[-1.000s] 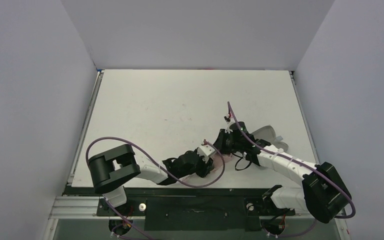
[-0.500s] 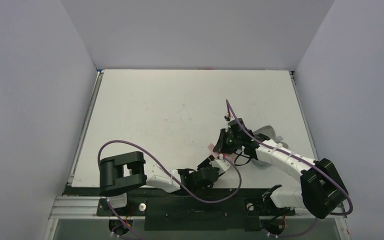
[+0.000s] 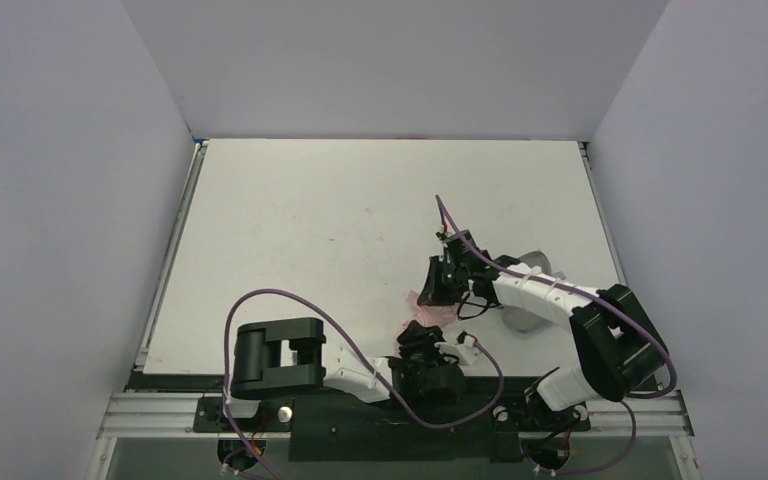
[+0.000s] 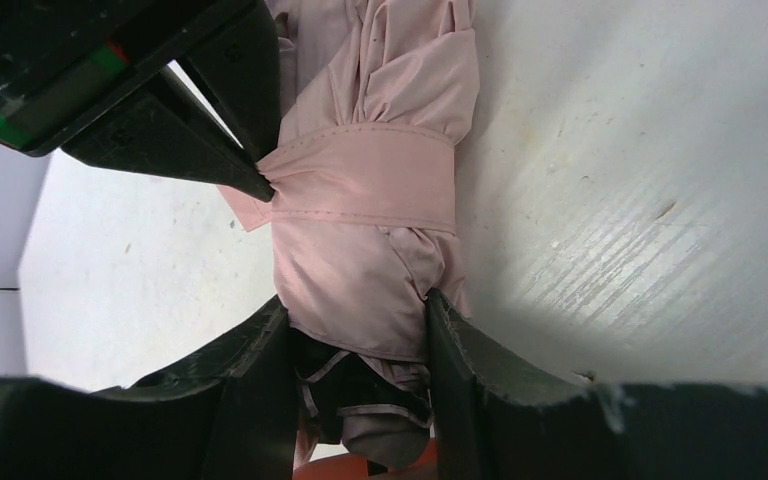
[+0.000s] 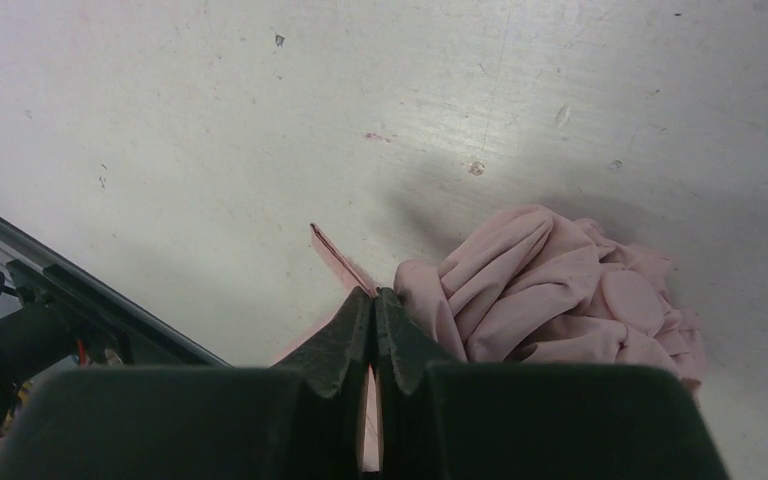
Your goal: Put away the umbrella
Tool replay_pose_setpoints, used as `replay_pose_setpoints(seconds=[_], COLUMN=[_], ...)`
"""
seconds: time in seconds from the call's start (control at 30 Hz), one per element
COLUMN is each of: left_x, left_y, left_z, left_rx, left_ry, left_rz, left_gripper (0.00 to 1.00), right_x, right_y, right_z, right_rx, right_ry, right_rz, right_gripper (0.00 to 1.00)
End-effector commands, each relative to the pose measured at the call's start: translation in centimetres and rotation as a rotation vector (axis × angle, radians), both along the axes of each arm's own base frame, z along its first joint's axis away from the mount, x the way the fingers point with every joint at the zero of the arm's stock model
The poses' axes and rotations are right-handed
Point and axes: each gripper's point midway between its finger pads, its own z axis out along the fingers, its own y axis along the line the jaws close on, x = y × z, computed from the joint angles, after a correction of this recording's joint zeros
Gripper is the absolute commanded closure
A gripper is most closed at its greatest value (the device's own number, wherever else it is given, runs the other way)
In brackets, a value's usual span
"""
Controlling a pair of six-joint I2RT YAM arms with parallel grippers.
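Pink band [image 4: 360,190] circling umbrella [image 4: 355,290] shows at left wrist, not overhead.

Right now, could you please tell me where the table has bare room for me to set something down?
The table is bare over its far half and left side, out to the back and left edges. The near right is crowded: the left claw clamps the umbrella and the right claw pinches its strap's end there.

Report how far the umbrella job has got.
Done: the umbrella is folded, its strap wrapped round it. In hand: the left gripper clamps it, the right gripper pinches the strap's end. Left: fastening the strap, then stowing the umbrella.
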Motion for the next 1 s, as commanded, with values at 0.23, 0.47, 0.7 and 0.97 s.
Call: replay_pose_setpoints(seconds=[0.23,0.47,0.7,0.97], left_x=[-2.5,-2.1,-2.4,-4.0], left_y=[-0.1,1.1,1.9,1.8], left_z=[-1.0,-2.2,-1.0,2.8], left_rx=[0.267,0.324,0.204,0.038], left_ry=[-0.153,-0.178,-0.071,0.132], left_rz=[-0.049,-0.012,-0.005,-0.077], left_gripper=[1.00,1.00,0.59,0.01], right_x=[2.4,-0.3,-0.9,-0.5], right_y=[-1.7,-3.5,-3.9,-3.5], right_z=[-5.3,-8.1,-9.1,-8.7], right_rx=[-0.107,-0.142,-0.133,-0.112], right_ry=[-0.049,0.004,-0.008,-0.036], right_rz=[-0.038,-0.054,-0.062,-0.053], right_gripper=[1.00,1.00,1.00,1.00])
